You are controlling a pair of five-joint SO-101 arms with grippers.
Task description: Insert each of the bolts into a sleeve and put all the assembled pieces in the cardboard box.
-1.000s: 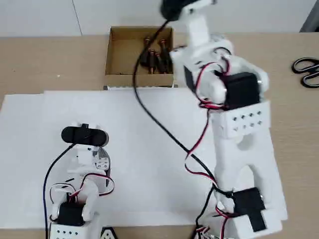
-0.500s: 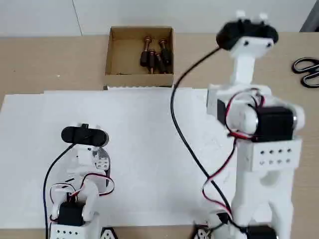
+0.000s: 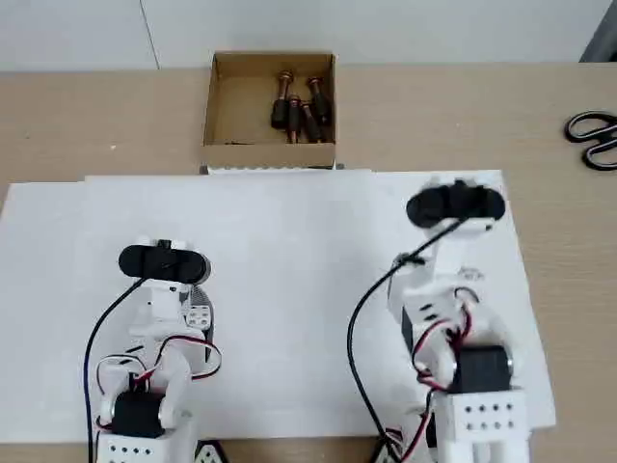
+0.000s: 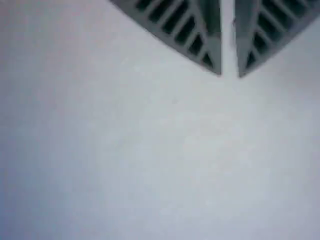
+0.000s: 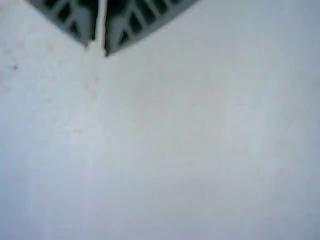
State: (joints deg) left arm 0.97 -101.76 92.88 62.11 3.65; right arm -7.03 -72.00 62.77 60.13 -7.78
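The cardboard box (image 3: 241, 106) stands at the far middle of the table, with several bolt-and-sleeve pieces (image 3: 297, 106) lying in its right half. My left arm sits folded at the near left over the white paper (image 3: 289, 289). Its gripper (image 4: 229, 74) is shut, tips nearly touching, just above bare paper. My right arm sits folded at the near right. Its gripper (image 5: 96, 50) is also shut with nothing in it, close over the paper. Both arms are well apart from the box.
A white paper sheet covers the near part of the wooden table (image 3: 96, 125). Black scissors (image 3: 595, 135) lie at the far right edge. Black cables run from each arm's wrist camera toward the front.
My right arm has drawn back from over the box, swung right and folded down to the near right of the paper. The left arm has not moved.
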